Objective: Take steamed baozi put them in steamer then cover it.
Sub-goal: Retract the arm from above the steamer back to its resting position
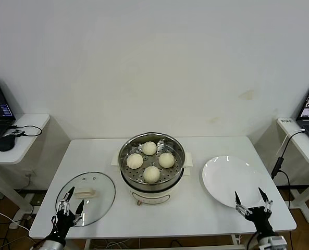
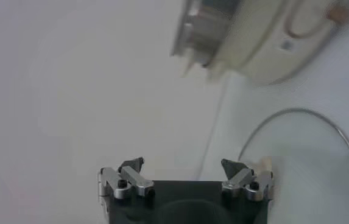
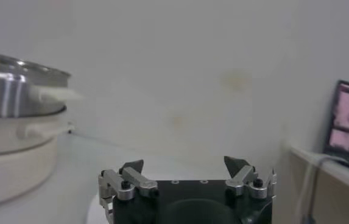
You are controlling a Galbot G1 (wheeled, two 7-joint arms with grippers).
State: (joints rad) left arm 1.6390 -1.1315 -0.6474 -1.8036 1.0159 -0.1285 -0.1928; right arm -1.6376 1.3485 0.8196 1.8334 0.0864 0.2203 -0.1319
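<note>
Four baozi [image 1: 150,161] sit in your steamer [image 1: 152,179] at surface centre; 1 glass cover [image 1: 86,197] lies left, under the open left tool [image 1: 70,205]. Right tool [image 1: 252,201] open by 1 plate [image 1: 227,179]. No legible writing.

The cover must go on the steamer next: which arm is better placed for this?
Left. The left gripper hangs open at the cover; the right gripper is by the plate.

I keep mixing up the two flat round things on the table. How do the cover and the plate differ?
The cover is clear glass with a metal rim and cream handle; the plate is plain opaque white. The cover lies left of the steamer, the plate right. Both lie flat, each with an open pincer at its near edge.
</note>
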